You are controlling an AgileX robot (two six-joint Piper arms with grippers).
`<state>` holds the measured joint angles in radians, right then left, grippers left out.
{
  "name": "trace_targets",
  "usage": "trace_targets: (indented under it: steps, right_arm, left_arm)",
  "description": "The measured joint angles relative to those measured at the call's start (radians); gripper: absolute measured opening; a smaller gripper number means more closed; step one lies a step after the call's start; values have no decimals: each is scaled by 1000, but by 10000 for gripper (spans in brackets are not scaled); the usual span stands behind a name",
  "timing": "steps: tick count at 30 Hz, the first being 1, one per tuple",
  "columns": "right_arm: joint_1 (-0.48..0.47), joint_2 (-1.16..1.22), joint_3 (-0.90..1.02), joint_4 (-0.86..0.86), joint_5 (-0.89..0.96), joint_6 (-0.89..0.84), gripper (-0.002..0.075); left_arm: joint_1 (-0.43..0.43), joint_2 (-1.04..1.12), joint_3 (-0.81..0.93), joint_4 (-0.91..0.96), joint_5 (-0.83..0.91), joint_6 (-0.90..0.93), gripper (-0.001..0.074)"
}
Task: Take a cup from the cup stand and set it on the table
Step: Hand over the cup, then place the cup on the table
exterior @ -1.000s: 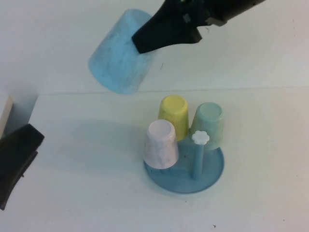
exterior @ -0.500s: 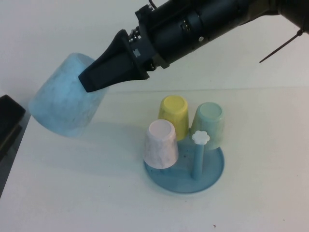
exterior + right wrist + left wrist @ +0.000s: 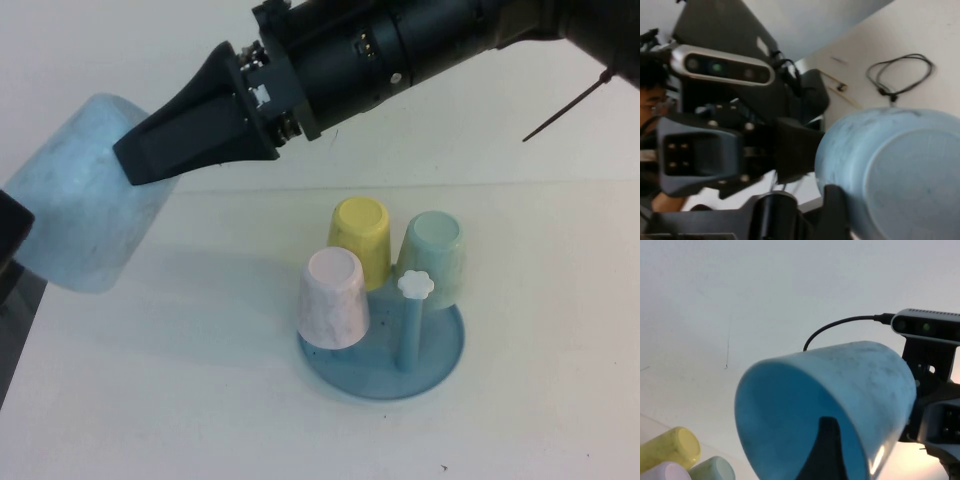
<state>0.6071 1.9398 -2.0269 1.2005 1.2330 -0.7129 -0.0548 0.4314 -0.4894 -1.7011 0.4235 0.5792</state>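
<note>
My right gripper (image 3: 150,160) grips the cup (image 3: 85,200) in midair above the table's (image 3: 180,400) left edge, clear of the cup stand (image 3: 440,360); lowering remains; left gripper (image 3: 12,225) waits there, fingers I cannot tell.

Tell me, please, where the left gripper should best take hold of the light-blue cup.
The rim wall, from the open-mouth side: the cup hangs tilted above the left of the table, mouth toward the left gripper at the left border, while the right gripper clamps its closed end.
</note>
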Motion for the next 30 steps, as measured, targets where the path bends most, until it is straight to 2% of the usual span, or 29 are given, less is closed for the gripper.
trace_targets:
  steps: [3,5,7,11,14,16,18,23,26,28,30]
  right_arm:
    - [24,4,0,29,0,-15,531]
    - [32,11,0,45,0,-38,531]
    - [35,18,0,47,0,-59,531]
    - [35,21,0,74,0,-79,531]
    - [35,21,0,76,0,-81,519]
    - [35,21,0,70,-3,-81,451]
    - [35,21,0,70,-3,-81,428]
    - [27,21,0,70,-3,-81,489]
    - [7,21,0,79,-3,-67,500]
    - [-17,21,0,92,-3,-43,482]
    - [-41,10,0,86,-3,-37,423]
  left_arm:
    - [0,0,0,0,0,24,547]
    - [0,0,0,0,0,31,512]
    - [0,0,0,0,6,39,421]
    - [0,2,0,0,0,42,149]
    - [0,2,-2,-9,4,45,87]
    - [0,2,-2,-9,12,61,43]
    - [0,2,-2,-6,27,74,19]
    - [0,2,-2,-6,65,95,9]
    - [0,2,-7,22,100,86,9]
    - [0,4,-28,120,145,31,9]
    - [0,18,-59,253,202,-49,9]
